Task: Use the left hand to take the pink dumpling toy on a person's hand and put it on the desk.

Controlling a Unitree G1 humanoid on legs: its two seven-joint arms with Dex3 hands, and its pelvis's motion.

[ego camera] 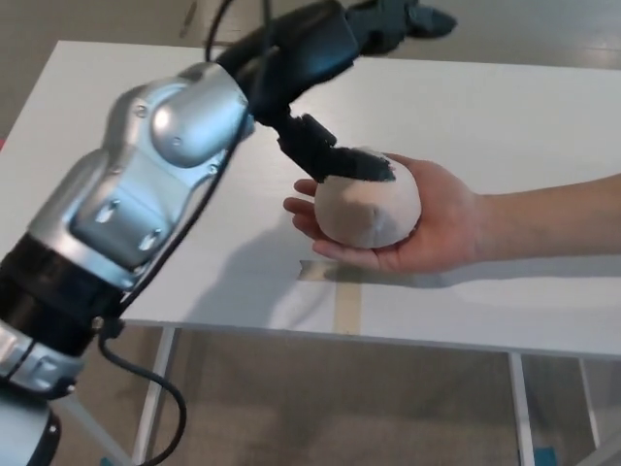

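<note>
Moving over 1 pink dumpling toy (369, 209) in 1 person's palm (441, 218): left robot hand (335, 155), grip unclear.

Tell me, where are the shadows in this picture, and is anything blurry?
In the head view, a soft grey shadow lies on the white desk under the person's hand and stretches left beneath the silver arm; the pink dumpling toy looks sharp; the robot hand looks slightly soft; no strong glare.

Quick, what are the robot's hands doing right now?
Left hand: open, one finger moving over the dumpling, which lies in the person's hand; not gripped yet.
Right hand: not in view.
</note>
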